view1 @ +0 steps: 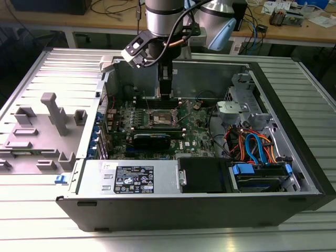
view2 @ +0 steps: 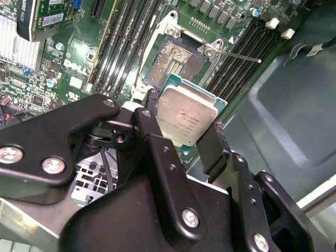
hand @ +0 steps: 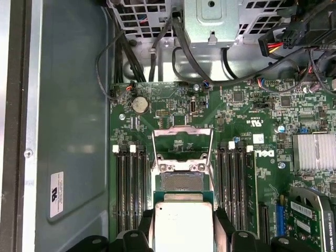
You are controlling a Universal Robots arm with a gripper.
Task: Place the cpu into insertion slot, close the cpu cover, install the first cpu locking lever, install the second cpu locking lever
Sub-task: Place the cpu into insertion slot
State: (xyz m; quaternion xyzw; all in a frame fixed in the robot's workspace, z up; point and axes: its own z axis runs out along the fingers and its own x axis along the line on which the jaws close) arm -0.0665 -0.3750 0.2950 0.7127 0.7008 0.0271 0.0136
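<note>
The gripper (view2: 182, 125) is clamping the cpu (view2: 186, 116) between its 2 black fingers (view2: 151, 137). They are pressing on 2 opposite edges of the chip, closed just to its width. In both wrist views the cpu (hand: 182, 227) is hanging with its silver-grey top facing the cameras, just beside the insertion slot (hand: 181, 182) and not seated in it. In the second wrist view 1 edge of the chip is overlapping the near rim of the insertion slot (view2: 176, 60).

The slot is lying bare, with its dark contact field showing inside the silvery rim. The cpu cover (hand: 181, 132) is standing open on the far side of the insertion slot from the chip, and its square window is showing the green motherboard (hand: 173, 107) behind it. A thin locking lever (view2: 237, 55) is sticking out from 1 corner of the insertion slot. Long black memory slots (hand: 131, 184) are running along 2 opposite sides of the insertion slot, and a round coin battery (hand: 139, 105) is sitting beyond the open cover from the slot.

In the exterior view the arm (view1: 163, 21) is reaching down into the open computer case (view1: 184, 212), with the gripper (view1: 166, 93) hovering directly above the insertion slot (view1: 161, 116).
</note>
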